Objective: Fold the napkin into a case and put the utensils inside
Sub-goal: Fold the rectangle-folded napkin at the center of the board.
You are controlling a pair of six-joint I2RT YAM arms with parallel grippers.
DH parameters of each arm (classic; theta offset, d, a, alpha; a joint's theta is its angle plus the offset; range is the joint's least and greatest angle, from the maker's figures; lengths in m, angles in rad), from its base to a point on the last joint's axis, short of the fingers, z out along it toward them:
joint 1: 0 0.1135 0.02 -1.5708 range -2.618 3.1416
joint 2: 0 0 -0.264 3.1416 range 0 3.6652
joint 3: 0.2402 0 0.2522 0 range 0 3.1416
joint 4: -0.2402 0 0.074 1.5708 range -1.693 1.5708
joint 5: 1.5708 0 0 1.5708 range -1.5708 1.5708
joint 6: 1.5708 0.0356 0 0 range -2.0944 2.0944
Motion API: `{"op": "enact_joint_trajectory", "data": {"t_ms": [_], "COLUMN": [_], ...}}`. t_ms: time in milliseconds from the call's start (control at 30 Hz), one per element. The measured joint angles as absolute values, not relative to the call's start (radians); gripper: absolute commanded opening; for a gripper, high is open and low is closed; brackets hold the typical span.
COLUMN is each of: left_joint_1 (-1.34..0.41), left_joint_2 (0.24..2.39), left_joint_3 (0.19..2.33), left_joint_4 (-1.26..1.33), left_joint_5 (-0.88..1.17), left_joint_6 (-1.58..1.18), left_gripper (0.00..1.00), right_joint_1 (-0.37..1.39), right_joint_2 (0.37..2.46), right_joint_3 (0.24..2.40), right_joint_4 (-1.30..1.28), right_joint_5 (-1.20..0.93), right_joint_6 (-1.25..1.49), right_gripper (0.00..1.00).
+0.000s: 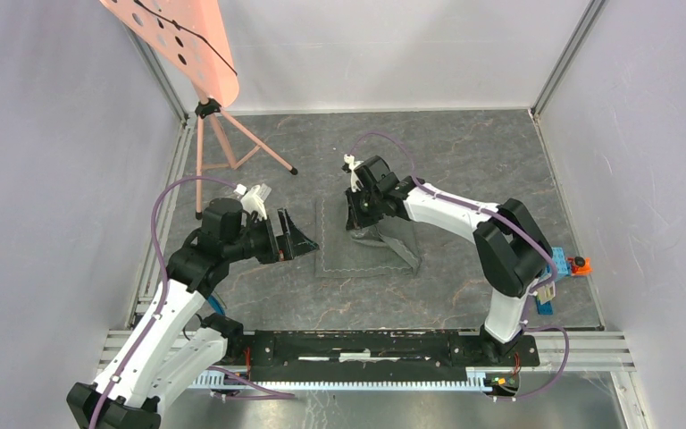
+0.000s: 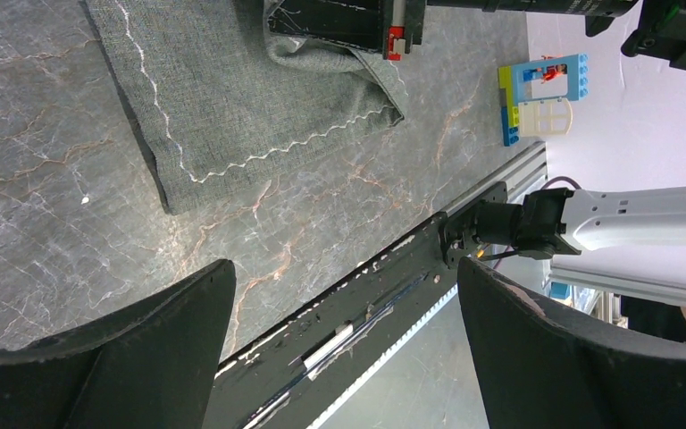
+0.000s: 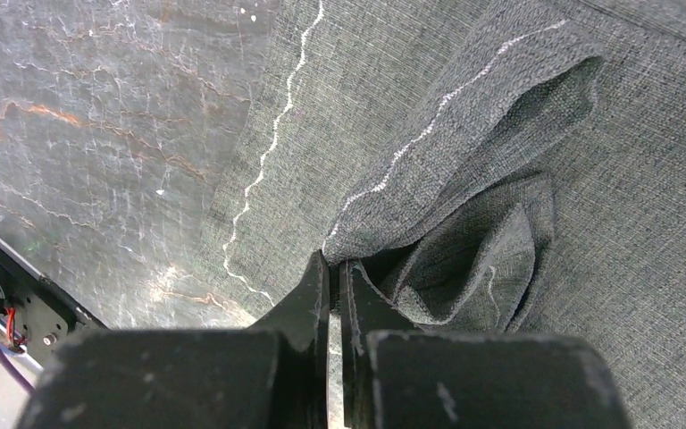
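My right gripper is pressed together on a fold of the napkin, the two black fingers pinching the cloth near its stitched hem so that the gathered fabric bunches up just beyond the tips. The rest of the dark grey cloth lies flat in the middle of the slate floor, between my two arms. Its right side is lifted off the floor and slopes down from my grip toward the near right corner, while the left and near edges lie on the stone with the white zigzag stitching showing. My left gripper hangs just left of the napkin, apart from it, jaws spread wide with nothing between them, pointing across the cloth toward my other arm. A blue sliver shows on the floor beside my left arm; it may be a utensil handle, but it is too small and half hidden for me to tell. A blue-and-white toy block with an orange part sits at the right edge, behind my right arm. In the far left corner a pink perforated panel stands on a tripod
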State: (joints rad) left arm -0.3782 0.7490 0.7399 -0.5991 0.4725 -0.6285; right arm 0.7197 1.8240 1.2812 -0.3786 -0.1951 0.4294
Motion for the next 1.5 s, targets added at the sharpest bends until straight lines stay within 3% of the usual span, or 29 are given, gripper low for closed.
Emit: {"op": "enact_joint_trajectory", "data": {"t_ms": [467,500,700,900,1167,1333,1500], "left_joint_1": [-0.378,-0.378,-0.378,-0.378,-0.378,-0.378,-0.378], "left_joint_2": [0.748,0.748,0.744,0.743,0.760,0.789,0.796], "left_joint_3": [0.740,0.740,0.740,0.740,0.732,0.713,0.693], "left_joint_4": [-0.607,-0.608,-0.620,-0.628,-0.600,-0.569,-0.544], "left_joint_5": [0.472,0.472,0.471,0.463,0.474,0.488,0.503], "left_joint_6": [-0.620,-0.620,-0.620,-0.620,-0.622,-0.641,-0.668], "left_gripper": [1.00,1.00,1.00,1.00,1.00,1.00,1.00], "right_joint_1": [0.733,0.733,0.733,0.731,0.574,0.472,0.467], "right_joint_2": [1.879,1.884,1.913,1.888,1.597,1.621,1.630], "right_joint_3": [1.302,1.304,1.314,1.348,1.137,1.053,0.957], "right_joint_4": [-0.344,-0.343,-0.323,-0.326,-0.260,-0.247,-0.213], "right_joint_5": [-0.211,-0.212,-0.257,-0.290,-0.369,-0.390,-0.435], "right_joint_6": [0.464,0.467,0.476,0.415,0.311,0.274,0.271], "right_gripper": [0.01,0.06,0.57,0.82,0.86,0.84,0.77]}}
